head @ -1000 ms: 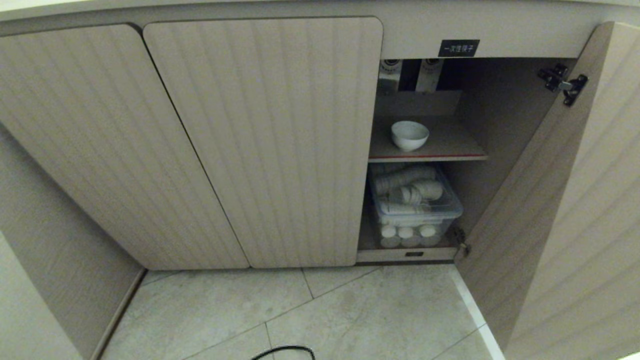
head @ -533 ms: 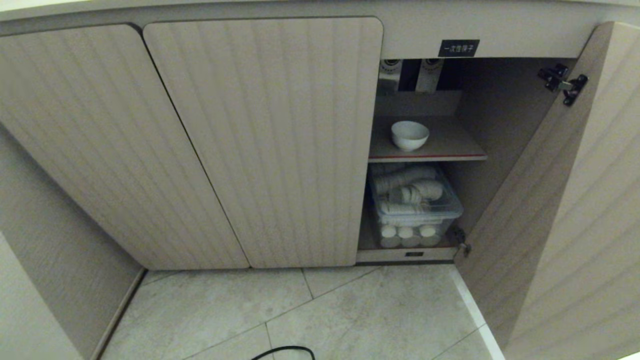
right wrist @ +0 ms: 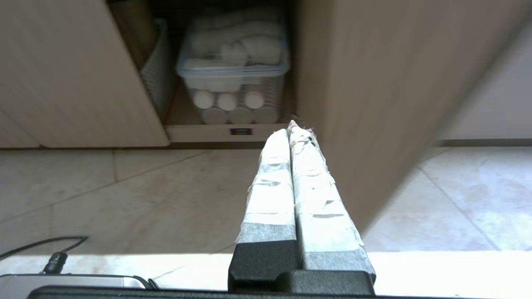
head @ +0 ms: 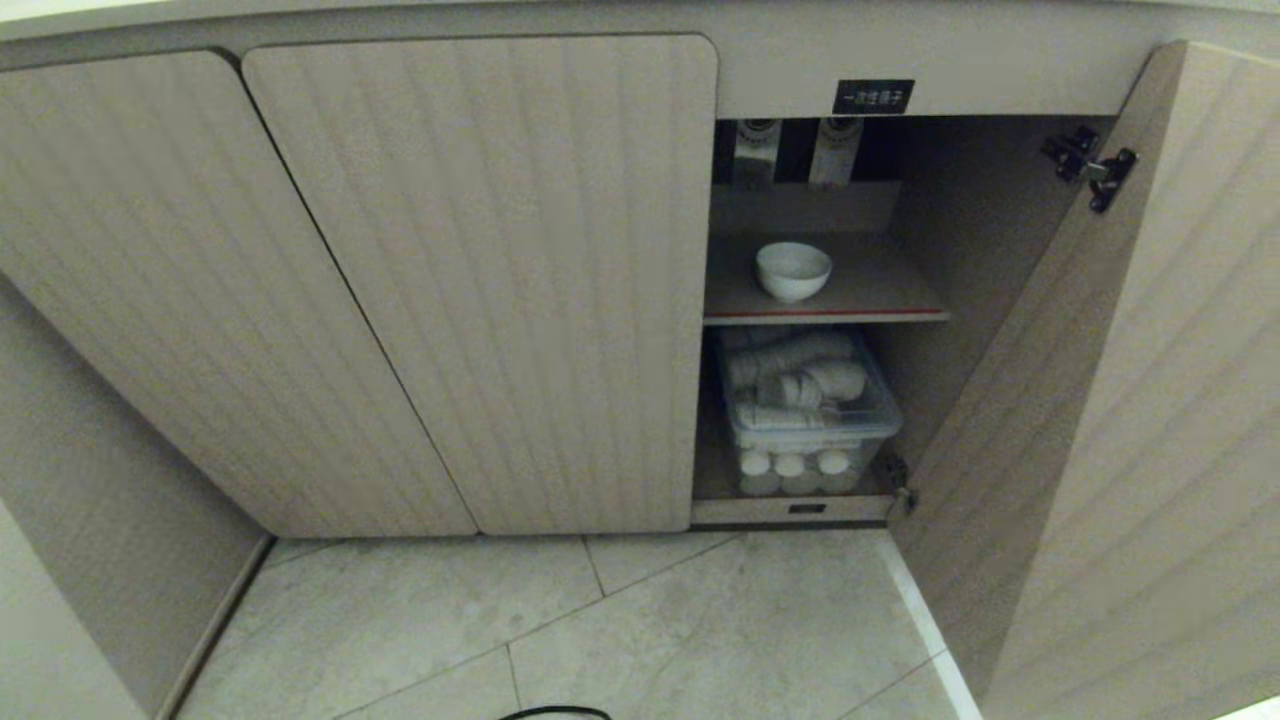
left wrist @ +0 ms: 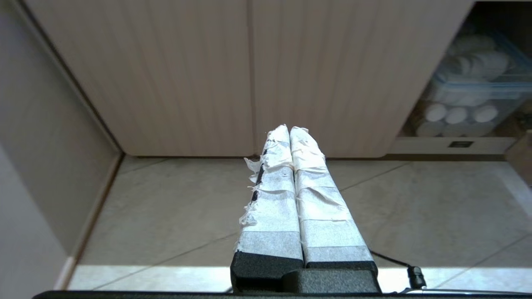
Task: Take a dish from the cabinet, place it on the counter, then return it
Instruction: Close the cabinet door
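Two closed, light beige ribbed wood-grain doors (head: pixel 480 280) of the low cabinet are filling the left and middle, and the taped left pincer (left wrist: pixel 289 129) is hanging clenched and empty above the pale floor tiles (head: pixel 700 620) before them. Further right, the small white round ceramic bowl (head: pixel 793 271) is sitting upright on the red-edged inner shelf (head: pixel 880 290), above a clear plastic bin of white cups (head: pixel 805 420). Rightmost, the taped right pincer (right wrist: pixel 289 126) is hanging clenched and empty beside the open door (head: pixel 1120 400).

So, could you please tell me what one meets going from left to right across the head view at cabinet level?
Closed left door → closed middle door → dish on the red-edged shelf → open right door.
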Controlling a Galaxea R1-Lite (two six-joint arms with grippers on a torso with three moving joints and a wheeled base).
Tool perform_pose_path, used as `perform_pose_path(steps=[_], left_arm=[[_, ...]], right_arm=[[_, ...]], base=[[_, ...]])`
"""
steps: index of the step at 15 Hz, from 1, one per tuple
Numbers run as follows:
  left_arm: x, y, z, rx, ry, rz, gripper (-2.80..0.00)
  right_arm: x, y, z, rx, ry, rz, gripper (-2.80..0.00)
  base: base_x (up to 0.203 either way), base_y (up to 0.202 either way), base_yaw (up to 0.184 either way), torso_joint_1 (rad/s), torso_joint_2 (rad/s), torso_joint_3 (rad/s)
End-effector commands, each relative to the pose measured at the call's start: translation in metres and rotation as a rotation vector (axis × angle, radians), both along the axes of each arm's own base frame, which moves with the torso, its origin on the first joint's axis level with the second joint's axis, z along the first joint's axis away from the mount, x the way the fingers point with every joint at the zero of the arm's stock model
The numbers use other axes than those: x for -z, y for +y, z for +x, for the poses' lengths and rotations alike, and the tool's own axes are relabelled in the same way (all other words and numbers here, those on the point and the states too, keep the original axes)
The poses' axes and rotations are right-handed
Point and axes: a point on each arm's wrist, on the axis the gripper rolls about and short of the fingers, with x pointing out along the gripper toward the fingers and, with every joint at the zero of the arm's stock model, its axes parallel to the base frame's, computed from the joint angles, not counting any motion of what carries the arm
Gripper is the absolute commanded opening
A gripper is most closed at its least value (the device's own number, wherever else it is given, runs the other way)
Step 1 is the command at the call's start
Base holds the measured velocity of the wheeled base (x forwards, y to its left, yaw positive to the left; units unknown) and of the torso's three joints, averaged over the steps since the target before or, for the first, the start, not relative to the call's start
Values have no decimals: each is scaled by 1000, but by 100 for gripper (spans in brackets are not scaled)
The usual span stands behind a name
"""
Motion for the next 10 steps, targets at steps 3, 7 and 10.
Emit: perform_pose_path(steps=[3, 7, 10], left_arm=[[0, 0, 0, 0, -1, -1, -280], [0, 0, 0, 0, -1, -1, -280], [0, 0, 0, -1, -1, -1, -280]], right_arm=[[0, 0, 0, 1, 1, -2, -280], [0, 0, 0, 1, 1, -4, -280], [0, 0, 0, 1, 3, -7, -280]], base=[[0, -196, 1, 4, 1, 1], [0, -194, 2, 2, 2, 2], [0, -190, 2, 4, -1, 3]])
